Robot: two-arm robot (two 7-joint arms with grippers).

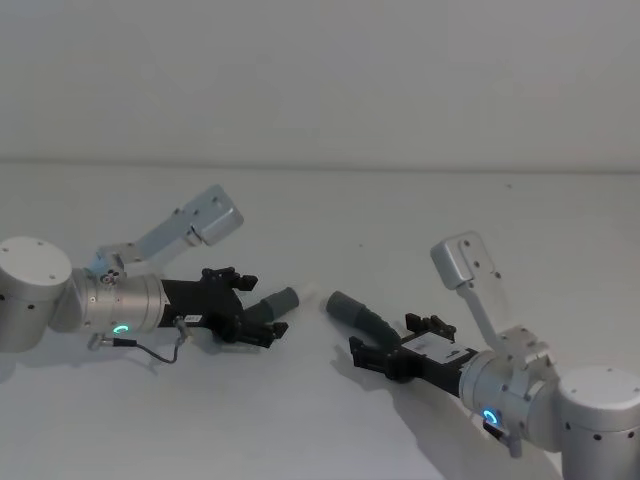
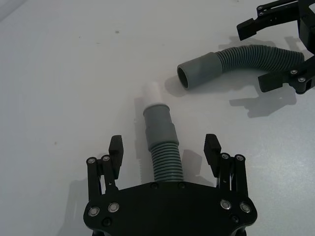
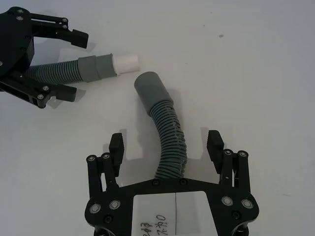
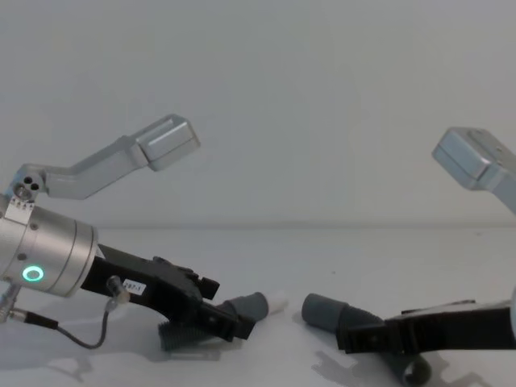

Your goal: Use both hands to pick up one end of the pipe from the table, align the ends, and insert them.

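Observation:
The pipe lies in two pieces on the white table (image 1: 450, 230). The straight piece (image 2: 160, 130) points its white spigot end (image 2: 151, 93) toward the curved piece (image 2: 246, 58) and its grey socket cuff (image 2: 199, 69), a short gap apart. My left gripper (image 2: 164, 146) is open, fingers on either side of the straight piece's corrugated part. Open too, my right gripper (image 3: 165, 142) straddles the ribbed body of the curved piece (image 3: 170, 137). From the head view, the left gripper (image 1: 255, 305) and the right gripper (image 1: 392, 338) face each other over the two pieces.
A pale wall (image 1: 320, 80) rises behind the table's far edge. Each arm carries a grey bracket raised above its wrist, one on the left (image 1: 205, 222) and one on the right (image 1: 465, 262). A thin cable (image 1: 160, 352) loops under the left wrist.

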